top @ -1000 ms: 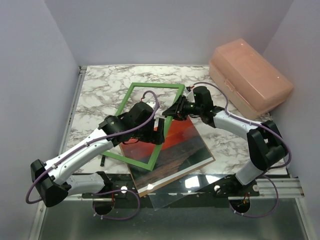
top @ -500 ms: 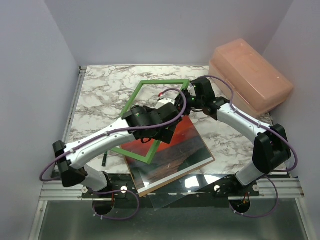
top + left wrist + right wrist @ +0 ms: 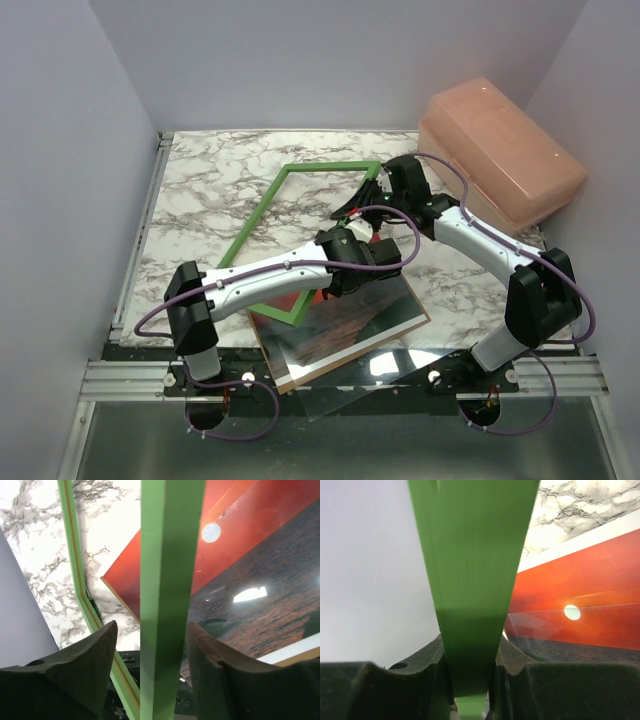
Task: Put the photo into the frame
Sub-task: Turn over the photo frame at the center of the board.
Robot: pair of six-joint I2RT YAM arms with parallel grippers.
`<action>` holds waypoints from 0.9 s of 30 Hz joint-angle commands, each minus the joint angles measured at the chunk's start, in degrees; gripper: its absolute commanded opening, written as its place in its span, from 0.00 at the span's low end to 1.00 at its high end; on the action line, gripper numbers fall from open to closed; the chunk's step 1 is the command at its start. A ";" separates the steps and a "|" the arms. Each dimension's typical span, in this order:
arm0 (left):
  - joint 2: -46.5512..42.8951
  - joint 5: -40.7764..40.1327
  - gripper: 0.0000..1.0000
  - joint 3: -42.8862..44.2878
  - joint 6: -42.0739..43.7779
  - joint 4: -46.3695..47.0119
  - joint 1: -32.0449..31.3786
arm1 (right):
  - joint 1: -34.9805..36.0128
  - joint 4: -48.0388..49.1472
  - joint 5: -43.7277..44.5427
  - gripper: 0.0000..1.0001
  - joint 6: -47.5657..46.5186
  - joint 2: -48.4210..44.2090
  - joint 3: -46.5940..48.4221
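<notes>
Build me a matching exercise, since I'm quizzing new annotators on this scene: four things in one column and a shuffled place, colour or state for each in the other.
1. frame
2. photo
3. right gripper
4. box

A. peach, at the far right
B. lying sunset side up
C. shut on a green rail
D. green, its near corner over the photo

Pairs: 1-D, 2-B, 3-C, 4-A

frame (image 3: 252,215): plain bright green
photo (image 3: 350,315): red-orange sky, small white sun (image 3: 211,532), dark brownish water with rippled streaks, white border
table (image 3: 200,190): white marble, grey-black veining
box (image 3: 500,150), at 2 o'clock on the table: translucent salmon pink
left arm (image 3: 260,275): white shells, black joints, purple cable
walls (image 3: 80,150): pale lilac, unpatterned
</notes>
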 commanded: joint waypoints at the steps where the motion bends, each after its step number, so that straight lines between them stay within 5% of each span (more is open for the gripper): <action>1: 0.07 -3.70 0.49 -1.04 -1.86 -1.90 -0.13 | -0.19 -0.73 1.10 0.00 -1.42 -1.71 0.79; 14: 1.32 -10.30 0.04 -0.97 -6.55 -10.89 1.14 | -0.21 6.40 -4.27 0.11 0.50 -2.76 -2.14; 23: -4.90 -10.27 0.00 -0.41 0.31 -7.44 5.94 | -0.25 8.46 -1.92 0.84 -0.47 -6.82 -3.45; 27: -7.45 -10.73 0.00 1.35 3.52 -6.59 9.88 | -0.27 8.37 -0.95 0.94 -0.71 -8.72 -3.41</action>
